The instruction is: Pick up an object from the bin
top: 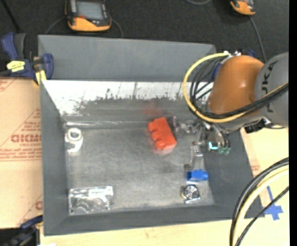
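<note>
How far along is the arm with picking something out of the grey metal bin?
Done: the gripper is down inside the grey metal bin, at its right side. In hand: it sits right over a small blue block, beside a round silver metal piece; a grasp cannot be confirmed. Left: gripping a thing and lifting it out. The red plastic brick and white ring lie apart on the floor.

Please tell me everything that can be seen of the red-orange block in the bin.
The block is red-orange and looks like plastic: a chunky toy brick with rounded bumps on one side. It looks whole. It lies on the grey floor of the bin, at a slant to the walls, a little right of the middle and nearer the back wall. Nothing lies on it. The hand is just to its right; whether they touch I cannot tell.
</note>
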`<state>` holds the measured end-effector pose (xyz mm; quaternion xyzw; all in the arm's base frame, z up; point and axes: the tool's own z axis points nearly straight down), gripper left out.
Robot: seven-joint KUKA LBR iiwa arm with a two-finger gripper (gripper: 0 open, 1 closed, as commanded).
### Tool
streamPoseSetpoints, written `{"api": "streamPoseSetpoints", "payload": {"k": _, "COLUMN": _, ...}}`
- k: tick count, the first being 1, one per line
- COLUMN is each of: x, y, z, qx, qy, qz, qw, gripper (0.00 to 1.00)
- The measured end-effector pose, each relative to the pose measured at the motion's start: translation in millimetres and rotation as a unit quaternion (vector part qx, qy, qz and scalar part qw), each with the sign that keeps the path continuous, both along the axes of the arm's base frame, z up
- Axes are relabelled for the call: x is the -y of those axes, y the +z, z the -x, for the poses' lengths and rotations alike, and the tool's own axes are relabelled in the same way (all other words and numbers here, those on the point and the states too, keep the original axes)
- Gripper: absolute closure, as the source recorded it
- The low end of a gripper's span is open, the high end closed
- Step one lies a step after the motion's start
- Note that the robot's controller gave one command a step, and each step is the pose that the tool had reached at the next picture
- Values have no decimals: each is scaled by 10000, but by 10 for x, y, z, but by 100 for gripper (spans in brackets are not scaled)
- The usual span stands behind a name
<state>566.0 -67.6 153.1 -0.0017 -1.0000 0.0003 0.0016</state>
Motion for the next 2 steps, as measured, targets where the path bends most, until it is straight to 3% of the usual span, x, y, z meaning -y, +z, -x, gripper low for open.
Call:
{"api": "streamPoseSetpoints", "payload": {"k": 1, "x": 693, "y": -697, "z": 605, "qx": -23, "qy": 175, "qz": 8, "qw": 9998, "gripper": 0}}
{"api": "streamPoseSetpoints", "payload": {"k": 2, "x": 646, "y": -647, "z": 548, "qx": 40, "qy": 227, "qz": 6, "qw": 9997, "gripper": 100}}
